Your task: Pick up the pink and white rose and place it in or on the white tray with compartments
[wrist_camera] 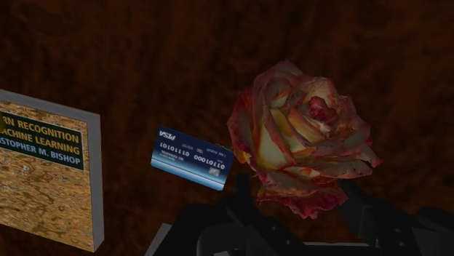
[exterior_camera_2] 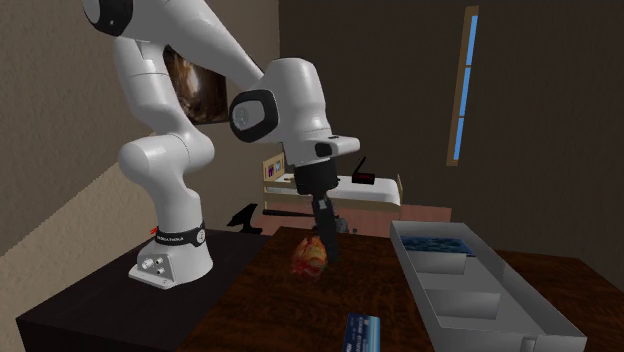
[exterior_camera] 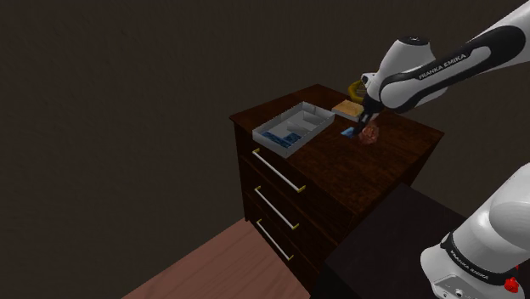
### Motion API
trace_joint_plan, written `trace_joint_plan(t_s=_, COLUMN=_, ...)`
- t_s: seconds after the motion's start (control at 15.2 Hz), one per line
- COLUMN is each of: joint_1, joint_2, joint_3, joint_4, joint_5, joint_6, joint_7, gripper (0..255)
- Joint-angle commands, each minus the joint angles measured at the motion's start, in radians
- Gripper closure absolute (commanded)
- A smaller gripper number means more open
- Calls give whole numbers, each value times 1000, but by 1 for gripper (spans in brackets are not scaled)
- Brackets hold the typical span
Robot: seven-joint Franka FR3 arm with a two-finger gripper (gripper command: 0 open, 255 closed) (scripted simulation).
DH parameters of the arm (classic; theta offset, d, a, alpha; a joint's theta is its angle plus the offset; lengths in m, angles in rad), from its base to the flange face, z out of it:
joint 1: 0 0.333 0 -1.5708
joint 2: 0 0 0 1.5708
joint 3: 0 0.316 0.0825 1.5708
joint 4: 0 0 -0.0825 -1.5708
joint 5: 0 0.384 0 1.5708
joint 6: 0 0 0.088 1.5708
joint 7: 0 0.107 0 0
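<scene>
Shoulder view, rose: the pink-and-cream rose (exterior_camera: 369,134) sits at the tip of the black gripper (exterior_camera: 371,127), well apart from the white compartment tray (exterior_camera: 279,144) on the dark wood dresser (exterior_camera: 357,178)
Shoulder view, in between: a blue card (exterior_camera: 348,132) lies between tray and rose; a tan book (exterior_camera: 348,108) lies near the tray's end
Second exterior view, gripper: the gripper (exterior_camera_2: 328,245) points down with the rose (exterior_camera_2: 310,257) at its fingers, outside the tray (exterior_camera_2: 412,275) and well apart from it; whether the bloom touches the wood cannot be told
Second exterior view, card: the card (exterior_camera_2: 363,333) lies near the tray's long wall
Wrist view, grip: the gripper (wrist_camera: 298,202) is open wide at the rose (wrist_camera: 298,138), a finger on each side of its base
Wrist view, dresser top: card (wrist_camera: 191,158) and book (wrist_camera: 47,174) lie flat on the wood
</scene>
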Motion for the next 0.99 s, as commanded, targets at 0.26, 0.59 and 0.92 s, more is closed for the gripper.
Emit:
trace_joint_plan(t_s=0.26, joint_1=1, joint_2=-63, joint_3=6, joint_4=37, joint_5=4, joint_6=-100, joint_7=-6, gripper=255)
trace_joint_plan(t_s=0.59, joint_1=2, joint_2=-107, joint_3=12, joint_4=73, joint_5=9, joint_6=-180, joint_7=-9, gripper=255)
trace_joint_plan(t_s=0.92, joint_1=23, joint_2=-61, joint_3=34, joint_4=157, joint_5=26, joint_6=-221, joint_7=14, gripper=255)
